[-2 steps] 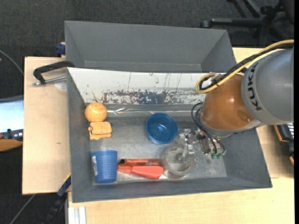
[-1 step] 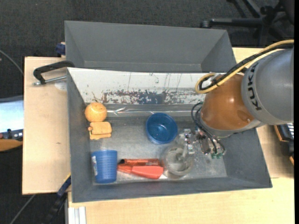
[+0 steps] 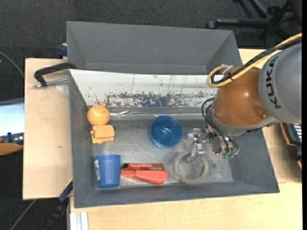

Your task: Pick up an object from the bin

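Observation:
My gripper (image 3: 195, 146) hangs low in the right half of the bin, under the arm's orange cover. Just in front of it, touching or nearly touching its tip, a greyish see-through ring (image 3: 191, 169) lies flat on the bin floor. To the gripper's left stands a round blue bowl (image 3: 166, 131), mouth up, a small gap away.
A red-orange hand tool (image 3: 145, 174) lies along the front wall, with a blue cup (image 3: 109, 170) on its side at the front left. An orange ball (image 3: 98, 114) and a yellow-orange block (image 3: 103, 134) sit by the left wall. The arm covers the bin's right side.

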